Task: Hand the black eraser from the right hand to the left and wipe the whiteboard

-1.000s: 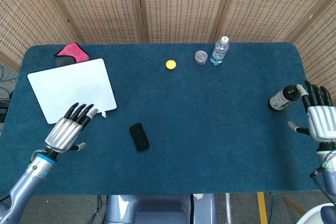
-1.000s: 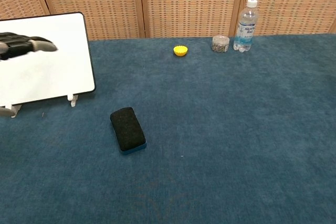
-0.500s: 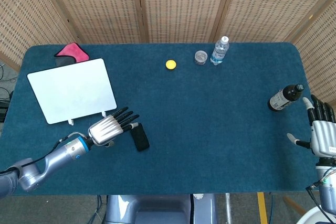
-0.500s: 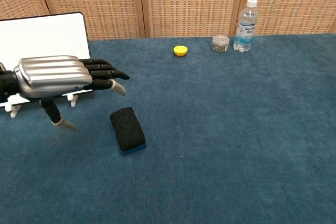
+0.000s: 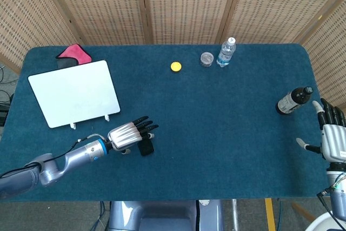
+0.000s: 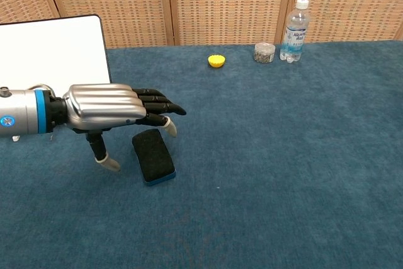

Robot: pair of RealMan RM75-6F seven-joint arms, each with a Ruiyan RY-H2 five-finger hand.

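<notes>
The black eraser [image 6: 153, 155] with a blue base lies flat on the blue table cloth, left of centre; in the head view the eraser [image 5: 146, 146] is half covered. My left hand [image 6: 116, 110] hovers just above its far end, fingers stretched out and apart, holding nothing; the same left hand [image 5: 131, 132] shows in the head view. The whiteboard [image 5: 74, 92] stands propped at the far left, the whiteboard [image 6: 53, 60] behind my left forearm. My right hand [image 5: 332, 134] is at the right table edge, fingers spread and empty, far from the eraser.
A dark bottle [image 5: 292, 100] stands near my right hand. At the back stand a water bottle [image 6: 294, 23], a small jar [image 6: 264, 52] and a yellow cap [image 6: 216, 61]. A pink cloth [image 5: 74, 53] lies behind the whiteboard.
My left hand has swept from in front of the whiteboard rightward to above the eraser. My right hand has drawn back from the dark bottle toward the table edge.
</notes>
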